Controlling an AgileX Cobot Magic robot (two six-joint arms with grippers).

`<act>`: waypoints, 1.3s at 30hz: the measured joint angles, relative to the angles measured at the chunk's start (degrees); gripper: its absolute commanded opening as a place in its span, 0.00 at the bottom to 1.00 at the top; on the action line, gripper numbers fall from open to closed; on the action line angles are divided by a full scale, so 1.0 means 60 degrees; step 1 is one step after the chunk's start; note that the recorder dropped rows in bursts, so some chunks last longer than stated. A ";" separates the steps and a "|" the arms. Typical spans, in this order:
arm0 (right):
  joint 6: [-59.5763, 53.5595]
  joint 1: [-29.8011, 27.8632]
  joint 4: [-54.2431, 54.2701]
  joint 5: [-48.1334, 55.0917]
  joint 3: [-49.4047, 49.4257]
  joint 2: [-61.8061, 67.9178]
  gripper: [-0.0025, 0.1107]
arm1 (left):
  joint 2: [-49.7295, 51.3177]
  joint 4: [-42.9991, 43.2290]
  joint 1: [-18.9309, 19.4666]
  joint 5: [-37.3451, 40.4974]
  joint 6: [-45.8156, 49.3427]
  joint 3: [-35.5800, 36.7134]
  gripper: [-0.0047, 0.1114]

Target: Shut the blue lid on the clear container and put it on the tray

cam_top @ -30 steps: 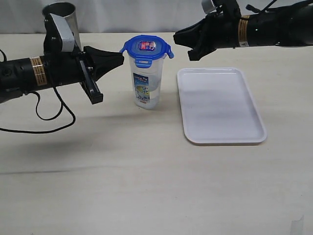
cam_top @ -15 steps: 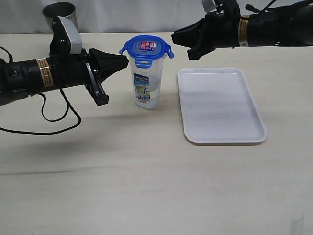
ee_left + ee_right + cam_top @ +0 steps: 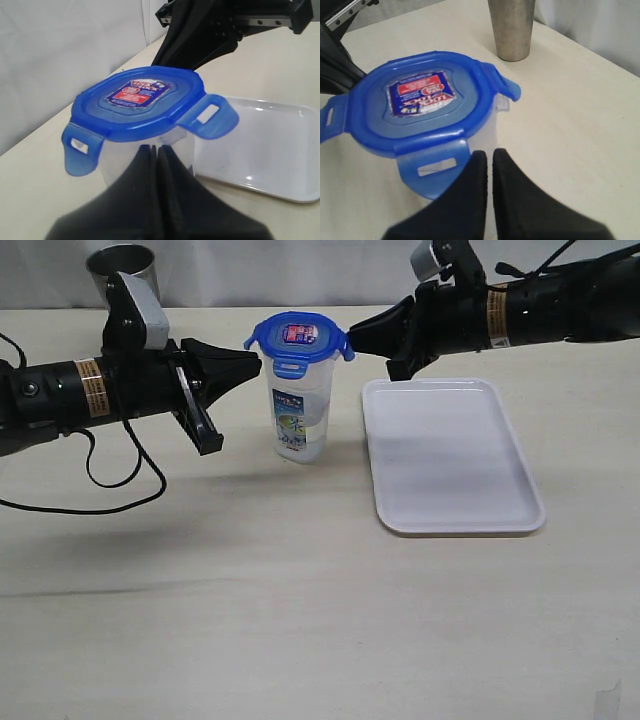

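The clear container (image 3: 300,410) stands upright on the table, left of the tray (image 3: 450,455). The blue lid (image 3: 298,337) rests on its top with its flaps sticking outward. My left gripper (image 3: 255,365) is shut and empty, its tip just left of the container below the lid's rim. My right gripper (image 3: 355,340) is shut and empty, its tip at the lid's right flap. The left wrist view shows the lid (image 3: 137,102) above the shut left gripper (image 3: 156,149). In the right wrist view the lid (image 3: 415,102) lies just beyond the shut right gripper (image 3: 489,155).
A steel cup (image 3: 124,280) stands at the back left behind the left arm, also seen as the cup (image 3: 512,27) in the right wrist view. A black cable (image 3: 120,480) loops on the table under the left arm. The tray holds nothing.
The right gripper has come down and leftward to the lid's right flap. The left gripper moved slightly toward the container earlier and now holds still.
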 measured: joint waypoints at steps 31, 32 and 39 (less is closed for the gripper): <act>0.0676 0.0000 -0.0712 -0.0237 0.0000 0.0000 0.06 | 0.0000 -0.0388 0.0000 0.0068 0.0054 0.0000 0.04; 0.0676 0.0000 -0.0712 -0.0237 0.0000 0.0000 0.06 | 0.0000 -0.0427 0.0000 0.0116 0.0101 0.0000 0.04; 0.0676 0.0000 -0.0833 -0.0028 0.0000 0.0000 0.06 | 0.0000 -0.0224 0.0000 0.0874 0.0219 0.0000 0.04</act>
